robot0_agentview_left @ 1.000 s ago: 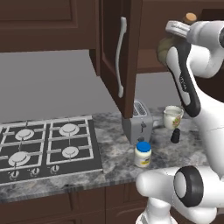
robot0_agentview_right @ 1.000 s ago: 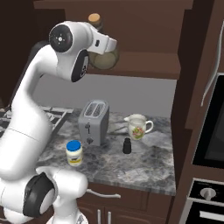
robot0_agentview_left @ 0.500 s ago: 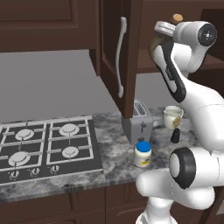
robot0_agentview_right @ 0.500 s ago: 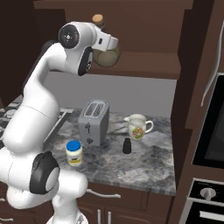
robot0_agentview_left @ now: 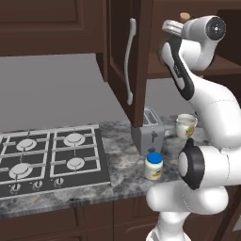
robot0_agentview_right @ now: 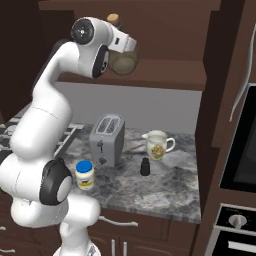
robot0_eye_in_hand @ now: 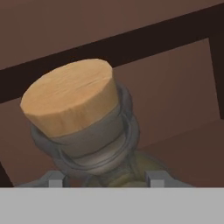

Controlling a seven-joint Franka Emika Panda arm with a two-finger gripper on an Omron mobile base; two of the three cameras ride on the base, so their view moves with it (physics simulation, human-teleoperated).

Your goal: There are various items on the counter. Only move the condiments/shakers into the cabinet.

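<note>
My gripper (robot0_agentview_right: pixel 126 46) is shut on the neck of the bulbous olive-brown bottle (robot0_agentview_right: pixel 124 60), held up at the open cabinet's shelf (robot0_agentview_right: pixel 165 80). The bottle's cork (robot0_eye_in_hand: pixel 70 94) fills the hand view, with the fingertips (robot0_eye_in_hand: pixel 54 178) on either side of the neck below it. The cork (robot0_agentview_left: pixel 185 16) also peeks above the hand in the left base view. On the counter (robot0_agentview_right: pixel 165 192) stand the blue-lidded jar (robot0_agentview_right: pixel 85 174) (robot0_agentview_left: pixel 154 164) and the small black shaker (robot0_agentview_right: pixel 145 166).
A silver toaster (robot0_agentview_right: pixel 106 139) and a cream mug (robot0_agentview_right: pixel 157 145) sit at the back of the counter. The cabinet door (robot0_agentview_left: pixel 123 56) with its curved handle (robot0_agentview_left: pixel 130 59) hangs open left of the arm. A black gas hob (robot0_agentview_left: pixel 47 157) lies to the left.
The hand with the bottle has edged slightly towards the cabinet interior, and the arm's upper joints have swung round. The grip is unchanged and the counter items have not moved.
</note>
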